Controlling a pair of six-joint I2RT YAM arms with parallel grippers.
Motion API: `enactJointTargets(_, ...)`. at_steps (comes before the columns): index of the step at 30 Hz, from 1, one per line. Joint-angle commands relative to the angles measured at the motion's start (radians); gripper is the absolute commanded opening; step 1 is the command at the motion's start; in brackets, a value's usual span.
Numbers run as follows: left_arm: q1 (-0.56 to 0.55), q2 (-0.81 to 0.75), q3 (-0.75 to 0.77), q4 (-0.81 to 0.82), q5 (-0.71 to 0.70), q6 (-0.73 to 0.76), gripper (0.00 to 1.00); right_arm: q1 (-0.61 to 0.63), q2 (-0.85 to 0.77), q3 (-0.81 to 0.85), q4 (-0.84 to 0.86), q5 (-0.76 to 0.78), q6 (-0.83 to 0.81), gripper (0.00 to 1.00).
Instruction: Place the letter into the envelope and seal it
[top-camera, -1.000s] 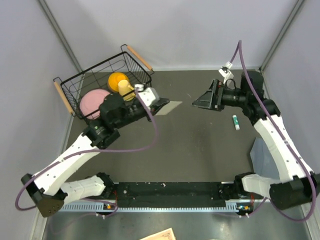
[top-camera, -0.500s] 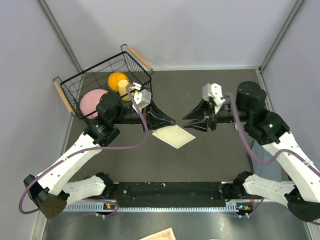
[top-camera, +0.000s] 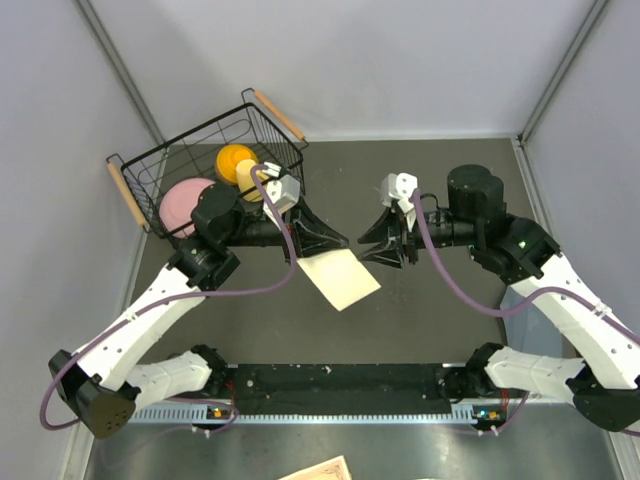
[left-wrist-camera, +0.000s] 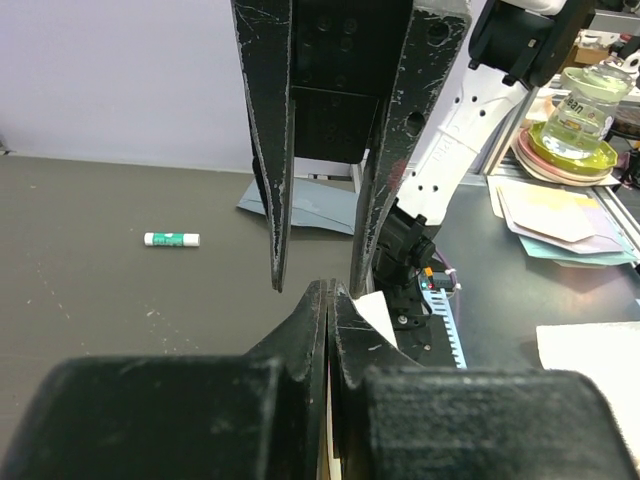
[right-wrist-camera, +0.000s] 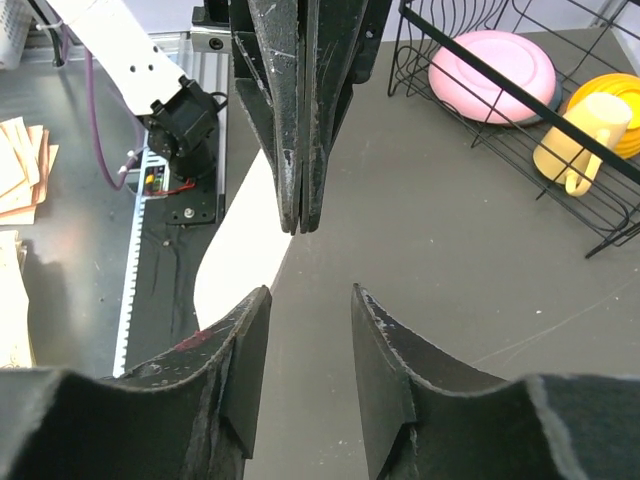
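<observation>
Cream-coloured and stiff, the letter (top-camera: 342, 280) is pinched at its 12 o'clock edge by the left gripper (top-camera: 340, 244), whose two fingers are pressed together on it. From there the sheet slopes away toward 5 o'clock over the dark table (top-camera: 420, 320); whether its low corner touches the surface cannot be told. In the right wrist view the letter curves down toward 7 o'clock from those closed tips. The right gripper (top-camera: 362, 248) sits just beside the left one, at its 3 o'clock, tip facing tip, with its jaws apart and holding nothing. In the left wrist view its two black fingers (left-wrist-camera: 270, 150) stand spread, one on each side of the left gripper's closed tips. The envelope (left-wrist-camera: 310, 207) lies flat on the table behind the right gripper in that view, blue-grey, well apart from the letter. A white-and-green glue stick (left-wrist-camera: 172, 239) lies at the envelope's 9 o'clock. At 10 o'clock on the table in the top view stands a black wire basket (top-camera: 262, 116) holding a pink plate (top-camera: 185, 203), an orange bowl (top-camera: 236, 158) and a yellow cup (right-wrist-camera: 582, 138).
</observation>
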Motion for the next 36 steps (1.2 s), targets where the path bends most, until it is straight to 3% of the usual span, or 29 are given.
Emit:
enactJointTargets(1,0.014,-0.007,-0.01,0.074,-0.004,-0.006,0.0,0.016,-0.024,0.014,-0.008,-0.03,0.014,0.41)
enactJointTargets(13,0.022,-0.005,-0.016,0.051,0.004,0.024,0.0,0.016,0.016,0.034,-0.011,-0.088,0.071,0.48)
enactJointTargets(16,0.031,-0.007,-0.028,0.053,0.015,0.027,0.0,0.015,0.013,0.036,-0.009,-0.077,0.079,0.54)
enactJointTargets(18,0.034,-0.004,-0.03,0.053,0.022,0.027,0.0,0.015,0.016,0.037,-0.012,-0.064,0.085,0.66)
enactJointTargets(22,0.039,-0.005,-0.027,0.041,0.035,0.044,0.0,0.01,0.019,0.046,-0.015,-0.059,0.084,0.68)
enactJointTargets(27,0.04,-0.004,-0.031,0.088,0.05,0.0,0.0,0.009,0.042,0.048,-0.015,-0.034,0.073,0.59)
enactJointTargets(29,0.04,-0.002,-0.025,0.105,0.046,-0.025,0.0,0.009,0.06,0.053,-0.015,-0.033,0.07,0.47)
enactJointTargets(31,0.042,0.001,-0.019,0.105,0.036,-0.032,0.0,0.009,0.069,0.057,-0.015,-0.045,0.073,0.44)
enactJointTargets(34,0.044,-0.001,-0.016,0.125,0.033,-0.057,0.0,0.01,0.076,0.048,-0.015,-0.05,0.071,0.21)
enactJointTargets(35,0.042,-0.001,-0.019,0.131,0.033,-0.063,0.0,0.009,0.076,0.043,-0.015,-0.044,0.07,0.08)
enactJointTargets(36,0.048,-0.002,-0.019,0.145,0.033,-0.069,0.0,0.01,0.073,0.04,-0.017,-0.038,0.067,0.05)
